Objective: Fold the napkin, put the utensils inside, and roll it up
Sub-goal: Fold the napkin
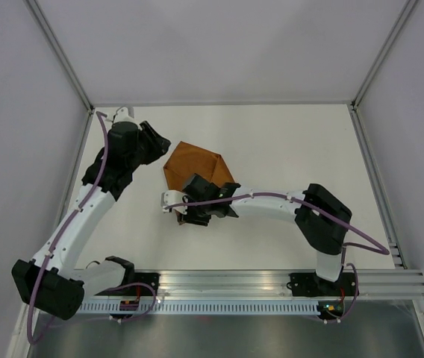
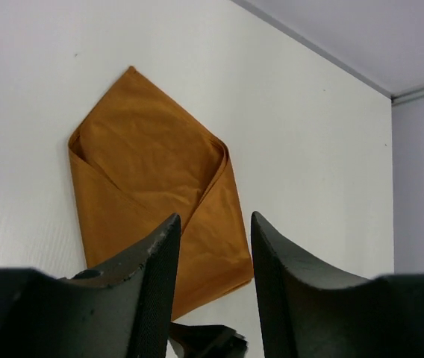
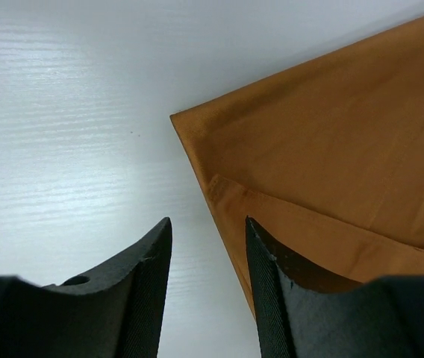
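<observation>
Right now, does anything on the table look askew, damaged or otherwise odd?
Only the rust-brown napkin: it lies folded lopsidedly, its flaps overlapping at uneven angles rather than squarely. Nothing looks spilled, torn or damaged.

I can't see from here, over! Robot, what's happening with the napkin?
Left gripper open, empty, beside napkin. Right gripper open, empty, by napkin's edge. Napkin folded, flat on table. No cutlery in sight, nothing in the way.
</observation>
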Action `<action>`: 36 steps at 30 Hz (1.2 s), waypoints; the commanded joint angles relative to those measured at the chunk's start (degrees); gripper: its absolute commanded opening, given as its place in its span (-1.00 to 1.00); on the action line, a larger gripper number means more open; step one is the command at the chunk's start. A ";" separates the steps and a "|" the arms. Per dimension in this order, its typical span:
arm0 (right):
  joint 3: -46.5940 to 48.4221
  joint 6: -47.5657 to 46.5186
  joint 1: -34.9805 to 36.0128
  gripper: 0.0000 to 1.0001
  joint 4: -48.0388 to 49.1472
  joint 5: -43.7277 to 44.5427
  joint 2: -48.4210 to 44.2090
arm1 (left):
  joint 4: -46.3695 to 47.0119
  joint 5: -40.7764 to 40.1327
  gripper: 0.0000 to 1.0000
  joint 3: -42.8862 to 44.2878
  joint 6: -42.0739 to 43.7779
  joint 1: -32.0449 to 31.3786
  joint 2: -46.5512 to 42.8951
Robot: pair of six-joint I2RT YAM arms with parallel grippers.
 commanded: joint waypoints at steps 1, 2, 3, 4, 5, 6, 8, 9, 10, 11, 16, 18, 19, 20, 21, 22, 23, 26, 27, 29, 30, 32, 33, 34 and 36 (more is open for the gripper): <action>-1.60 1.58 -0.28 0.00 -0.18 3.83 -7.96 | 2.96 -0.19 -0.07 -2.20 -4.34 2.97 1.71; -2.48 1.93 -1.41 -0.01 -0.19 4.80 -9.03 | 3.24 -0.54 -0.11 -2.91 -4.87 4.11 2.50; -3.80 2.11 -2.21 -0.02 -0.19 5.33 -10.08 | 3.59 -1.15 -0.14 -3.53 -5.49 4.47 2.94; -4.16 2.46 -4.21 -0.03 -0.27 6.29 -11.92 | 3.76 -1.94 -0.24 -4.58 -5.76 4.82 3.47; -4.42 3.16 -5.37 -0.04 -0.53 7.17 -12.55 | 3.77 -3.60 -0.31 -5.11 -5.93 5.61 4.69; -4.34 3.60 -6.60 -0.06 -1.15 7.18 -13.16 | 3.77 -4.23 -0.36 -5.64 -6.20 6.05 5.31; -4.25 4.22 -11.07 -0.09 -1.85 8.66 -13.96 | 3.76 -5.02 -0.54 -7.39 -6.81 7.71 7.07; -4.08 4.91 -12.74 -0.14 -1.94 9.19 -13.87 | 3.85 -5.11 -0.69 -8.44 -7.42 8.25 9.16; -3.73 5.10 -15.81 -0.17 -2.20 9.46 -13.61 | 3.85 -5.12 -0.76 -8.89 -7.60 8.69 10.23; -3.55 5.18 -17.32 -0.17 -2.38 9.55 -13.26 | 3.94 -5.29 -0.81 -9.16 -7.69 9.39 11.20; -2.23 6.42 -25.40 -0.26 -2.30 10.16 -8.61 | 4.47 -6.17 -0.95 -9.77 -7.52 9.92 19.54; -1.79 6.42 -26.73 -0.29 -1.33 10.34 -6.33 | 4.64 -6.17 -0.95 -9.34 -7.52 10.01 21.57; -1.62 6.33 -27.69 -0.29 -1.15 10.34 -5.53 | 4.73 -6.17 -0.95 -9.07 -7.43 9.92 23.66; -1.35 6.42 -28.05 -0.30 -0.98 10.34 -4.65 | 4.73 -6.43 -0.95 -8.72 -7.17 10.01 24.64; -0.57 6.42 -28.40 -0.31 -1.06 10.34 -3.08 | 4.73 -6.52 -0.95 -8.11 -6.90 10.10 25.87; -0.21 6.59 -28.67 -0.32 -1.06 10.34 -2.28 | 4.65 -6.61 -0.95 -7.84 -6.73 10.10 26.84; 0.14 6.77 -28.67 -0.34 -1.24 10.26 -1.57 | 4.73 -6.44 -0.95 -7.58 -6.46 10.10 28.85; 0.76 7.47 -28.67 -0.36 -1.68 9.12 0.19 | 4.82 -6.09 -0.95 -6.26 -6.03 10.18 32.54; 0.67 7.64 -28.67 -0.35 -1.68 8.85 0.54 | 4.91 -5.82 -0.95 -6.08 -5.85 10.18 33.26; 0.41 7.65 -28.67 -0.36 -1.85 8.15 0.54 | 5.43 -5.21 -0.95 -5.65 -5.50 10.18 35.10; 0.23 7.73 -28.67 -0.36 -1.94 7.97 0.54 | 5.78 -5.12 -0.95 -5.47 -5.41 10.18 35.63; -0.12 7.91 -28.67 -0.36 -2.73 7.79 0.54 | 6.05 -4.50 -0.95 -4.94 -4.88 10.10 36.86; -0.21 8.00 -28.67 -0.36 -2.91 6.31 0.37 | 6.14 -4.24 -0.95 -4.59 -4.71 10.10 37.30; -0.21 8.17 -28.67 -0.37 -3.17 5.95 0.37 | 6.31 -4.06 -0.95 -4.33 -4.53 10.18 37.66; -0.47 8.52 -28.58 -0.37 -3.96 4.98 0.19 | 6.31 -3.10 -0.95 -3.19 -3.83 10.10 39.06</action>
